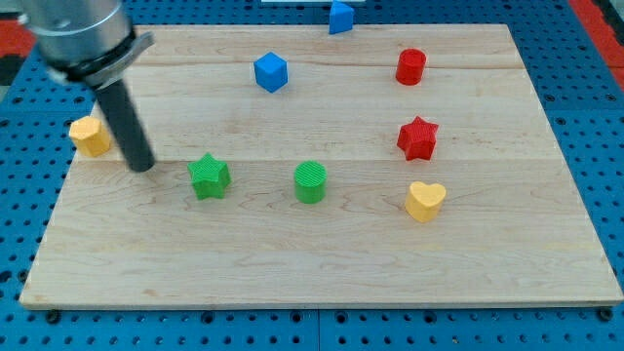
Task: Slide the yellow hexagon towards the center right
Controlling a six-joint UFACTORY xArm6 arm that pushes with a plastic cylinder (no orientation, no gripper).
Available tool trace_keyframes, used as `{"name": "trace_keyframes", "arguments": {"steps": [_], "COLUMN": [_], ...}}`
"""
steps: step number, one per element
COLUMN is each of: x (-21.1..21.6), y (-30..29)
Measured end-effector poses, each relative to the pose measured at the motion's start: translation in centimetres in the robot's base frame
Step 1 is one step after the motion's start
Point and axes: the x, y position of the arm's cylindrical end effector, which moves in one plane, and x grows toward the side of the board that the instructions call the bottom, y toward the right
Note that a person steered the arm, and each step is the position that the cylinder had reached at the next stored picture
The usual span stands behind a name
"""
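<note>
In the camera view you see the wooden table (322, 263) lying on a blue pegboard (604, 117), and no lettering or label can be read anywhere. The yellow hexagon (90, 136) sits at the table's left edge, touching or just overhanging it, about halfway up the view. My tip (143, 167) rests on the wood just to the hexagon's right and a little lower, between it and the green star (209, 176); the end effector is a plain rod with nothing to clench or release, and it grasps nothing. Right of the star come the green cylinder (310, 181) and, near the right side, the yellow heart (425, 201), with the red star (417, 137) above it and the red cylinder (410, 66) higher up. The blue cube (271, 71) stands near the top; a second blue block (340, 17) straddles the top edge, its shape hard to make out. The arm's grey housing (78, 34) is cut off at the top left.
</note>
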Motion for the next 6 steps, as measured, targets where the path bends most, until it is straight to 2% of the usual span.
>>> {"name": "trace_keyframes", "arguments": {"steps": [1, 2, 4, 6], "x": [1.2, 1.5, -4.0, -8.1], "y": [-6.8, -8.4, -5.9, -7.9]}}
